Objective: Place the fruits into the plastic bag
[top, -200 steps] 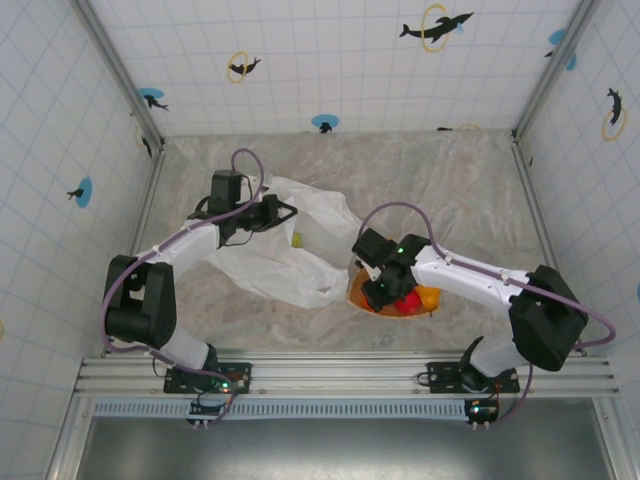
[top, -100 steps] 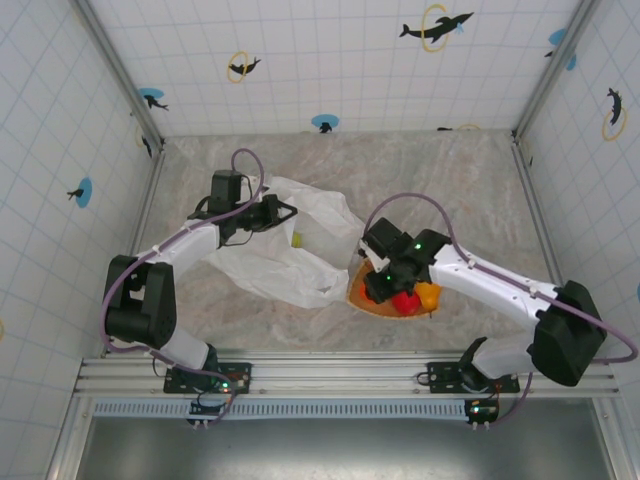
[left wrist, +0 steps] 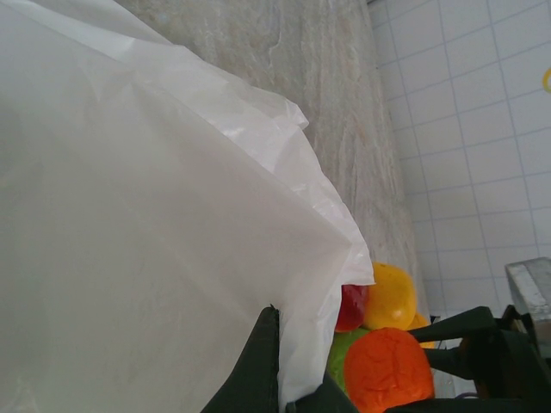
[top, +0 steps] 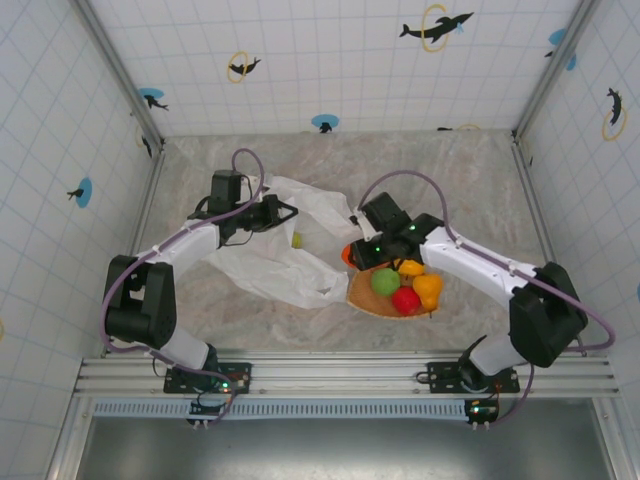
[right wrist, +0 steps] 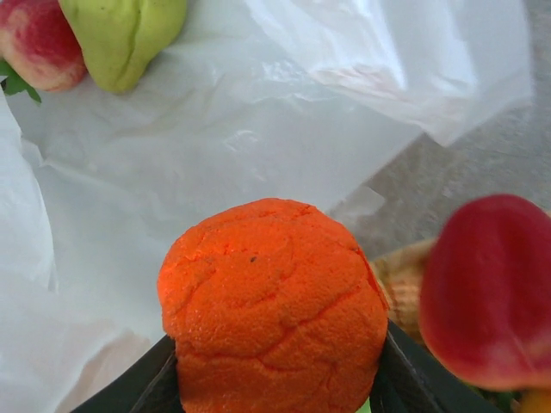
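My right gripper is shut on a rough orange fruit, held above the tray's left edge beside the plastic bag. The left gripper is shut on the bag's rim, lifting it. On the tray lie a green fruit, a red fruit and two yellow-orange ones. A peach-pink fruit and a yellow-green fruit rest on the bag's film. The left wrist view looks past the bag at the held orange fruit.
The flat orange fan-shaped tray sits on the marbled table, right of the bag. Tiled walls close the table in on three sides. A rail runs along the near edge.
The right gripper has lifted the orange fruit off the tray and carried it up and left to the bag's edge. The left gripper has held still with the bag.
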Available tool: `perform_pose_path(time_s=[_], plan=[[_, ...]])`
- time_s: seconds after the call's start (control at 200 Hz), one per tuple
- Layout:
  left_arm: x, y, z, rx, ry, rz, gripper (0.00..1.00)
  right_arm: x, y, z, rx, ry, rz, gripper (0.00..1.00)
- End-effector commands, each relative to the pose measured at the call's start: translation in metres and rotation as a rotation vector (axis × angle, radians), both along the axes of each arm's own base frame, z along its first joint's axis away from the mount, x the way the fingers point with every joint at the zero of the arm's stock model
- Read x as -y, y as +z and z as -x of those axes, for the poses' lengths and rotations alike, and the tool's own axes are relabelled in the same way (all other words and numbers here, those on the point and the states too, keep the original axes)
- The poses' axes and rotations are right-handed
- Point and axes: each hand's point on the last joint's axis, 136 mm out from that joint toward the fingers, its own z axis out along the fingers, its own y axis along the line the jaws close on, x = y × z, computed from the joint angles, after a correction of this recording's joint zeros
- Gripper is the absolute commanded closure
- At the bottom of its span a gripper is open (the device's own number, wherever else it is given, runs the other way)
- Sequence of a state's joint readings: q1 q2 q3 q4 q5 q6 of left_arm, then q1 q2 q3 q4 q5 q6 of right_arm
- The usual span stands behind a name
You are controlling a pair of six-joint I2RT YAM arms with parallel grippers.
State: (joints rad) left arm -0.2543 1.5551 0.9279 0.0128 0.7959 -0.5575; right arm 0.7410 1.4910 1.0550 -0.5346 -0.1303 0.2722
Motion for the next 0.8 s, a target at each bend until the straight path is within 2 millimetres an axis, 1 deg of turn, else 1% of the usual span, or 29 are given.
perform_pose_path(time_s=[0.0, 0.14, 0.29, 0.34, 0.455, 0.556, 0.571, 0.596, 0.796], plan=[[0.001, 0.005, 0.002, 0.007, -0.012, 0.02, 1.0, -0.032, 0.01, -0.003, 0.013, 0.059, -0.106, 0.51], [0.002, 0.007, 0.003, 0.009, -0.02, 0.03, 1.0, -0.056, 0.004, -0.002, 0.009, 0.093, -0.161, 0.51], [0.004, 0.011, 0.005, 0.008, -0.032, 0.047, 1.0, -0.081, -0.001, -0.016, 0.052, 0.099, -0.219, 0.51], [0.005, 0.013, 0.005, 0.005, -0.038, 0.057, 1.0, -0.091, 0.0, -0.021, 0.074, 0.101, -0.257, 0.51], [0.007, 0.018, 0.007, 0.006, -0.047, 0.08, 1.0, -0.111, -0.001, -0.027, 0.108, 0.097, -0.311, 0.51], [0.007, 0.021, 0.007, 0.009, -0.048, 0.087, 1.0, -0.12, -0.006, -0.031, 0.129, 0.067, -0.332, 0.51], [0.008, 0.021, 0.007, 0.012, -0.049, 0.087, 1.0, -0.123, -0.003, -0.034, 0.146, 0.058, -0.352, 0.5], [0.008, 0.021, 0.008, 0.011, -0.049, 0.086, 1.0, -0.125, -0.003, -0.036, 0.154, 0.045, -0.368, 0.51], [0.006, 0.021, 0.006, 0.016, -0.034, 0.076, 1.0, -0.133, -0.009, -0.041, 0.155, -0.092, -0.473, 0.5]])
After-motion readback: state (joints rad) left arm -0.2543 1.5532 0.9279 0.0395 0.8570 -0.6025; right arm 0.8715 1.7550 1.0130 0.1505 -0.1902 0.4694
